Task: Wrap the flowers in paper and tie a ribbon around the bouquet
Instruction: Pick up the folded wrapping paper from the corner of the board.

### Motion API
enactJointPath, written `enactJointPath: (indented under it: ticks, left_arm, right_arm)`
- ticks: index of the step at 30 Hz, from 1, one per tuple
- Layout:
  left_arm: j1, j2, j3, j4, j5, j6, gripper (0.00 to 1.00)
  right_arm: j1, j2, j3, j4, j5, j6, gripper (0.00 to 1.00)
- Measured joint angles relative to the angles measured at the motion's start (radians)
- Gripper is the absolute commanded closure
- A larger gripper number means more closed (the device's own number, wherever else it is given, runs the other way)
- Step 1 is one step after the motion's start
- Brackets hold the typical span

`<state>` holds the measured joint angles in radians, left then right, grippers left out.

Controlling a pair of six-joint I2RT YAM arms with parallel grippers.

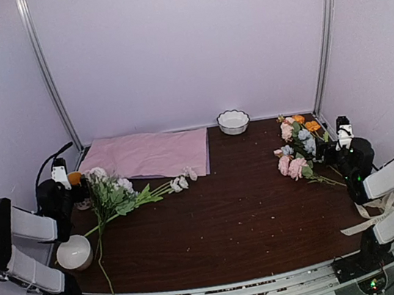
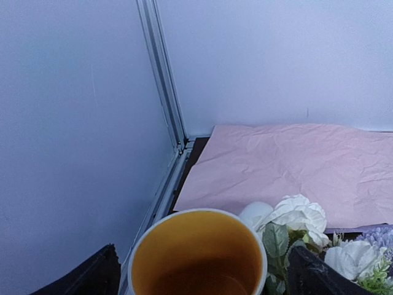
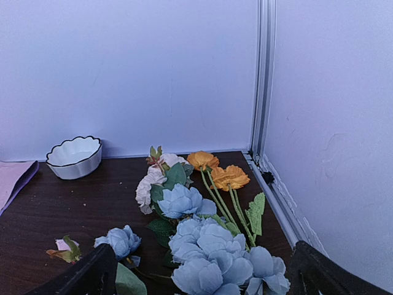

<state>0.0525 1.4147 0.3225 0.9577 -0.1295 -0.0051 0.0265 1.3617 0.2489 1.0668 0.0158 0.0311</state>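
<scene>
Both tools were spread and empty, the left tool [image 2: 206, 273] over the white flowers [image 1: 118, 192] and the right tool [image 3: 202, 273] over the blue flowers [image 3: 202, 246]. The paper [image 1: 146, 156] lay flat at the far left of the tabletop [image 1: 242, 200]. It looked thin, light and easily torn, so probably best pinched at an edge.

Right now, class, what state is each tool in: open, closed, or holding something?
Left tool: open, holding nothing.
Right tool: open, holding nothing.
</scene>
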Motion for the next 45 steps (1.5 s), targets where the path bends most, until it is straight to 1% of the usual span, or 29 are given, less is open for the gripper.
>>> enactJointPath:
  ticks: [12,17,20,21,22,24,27,28,29,32,34,36,37,39,42,45]
  left_arm:
    - [0.000,0.000,0.000,0.000,0.001,0.000,0.02]
    - [0.000,0.000,0.000,-0.001,0.047,0.014,0.02]
    - [0.000,0.000,0.003,-0.010,0.052,0.015,0.02]
    - [0.000,-0.001,0.008,-0.026,0.043,0.014,0.03]
    - [0.000,-0.005,0.019,-0.054,0.033,0.013,0.05]
    - [-0.002,-0.025,0.067,-0.153,-0.007,0.006,0.07]
    - [-0.025,-0.053,0.164,-0.280,-0.093,0.006,0.08]
    - [-0.041,-0.064,0.196,-0.310,-0.126,0.006,0.09]
    - [-0.063,-0.080,0.222,-0.332,-0.166,0.007,0.11]
    - [-0.111,-0.150,0.229,-0.335,-0.213,0.011,0.16]
    - [-0.142,-0.205,0.244,-0.368,-0.219,0.007,0.18]
    - [-0.179,-0.238,0.314,-0.452,-0.216,0.007,0.18]
    - [-0.204,-0.239,0.358,-0.486,-0.211,0.008,0.18]
    - [-0.269,-0.226,0.464,-0.578,-0.194,0.006,0.22]
    - [-0.357,-0.170,0.616,-0.731,-0.122,-0.031,0.30]
    - [-0.396,-0.096,0.676,-0.832,-0.054,-0.093,0.38]
  right_arm:
    - [0.000,0.000,0.000,0.000,0.000,0.000,0.00]
    - [0.000,-0.015,0.003,-0.027,-0.012,-0.002,0.00]
    - [0.000,-0.103,0.048,-0.174,-0.020,0.000,0.00]
    - [0.000,-0.141,0.080,-0.240,-0.020,0.005,0.03]
    - [0.000,-0.182,0.124,-0.312,-0.024,0.017,0.08]
    - [0.000,-0.240,0.204,-0.416,-0.044,0.039,0.16]
    - [0.006,-0.296,0.338,-0.577,-0.097,0.121,0.25]
    - [0.008,-0.298,0.347,-0.588,-0.101,0.131,0.26]
    - [0.019,-0.301,0.373,-0.631,-0.109,0.158,0.28]
    - [0.085,-0.283,0.438,-0.737,-0.114,0.213,0.32]
    - [0.166,-0.248,0.493,-0.814,-0.098,0.250,0.33]
    - [0.253,-0.192,0.562,-0.877,-0.085,0.286,0.35]
    - [0.287,-0.162,0.592,-0.898,-0.084,0.303,0.35]
    - [0.353,-0.092,0.658,-0.932,-0.082,0.341,0.36]
    - [0.439,0.017,0.744,-0.959,-0.083,0.408,0.36]
    - [0.509,0.128,0.809,-0.958,-0.090,0.472,0.39]
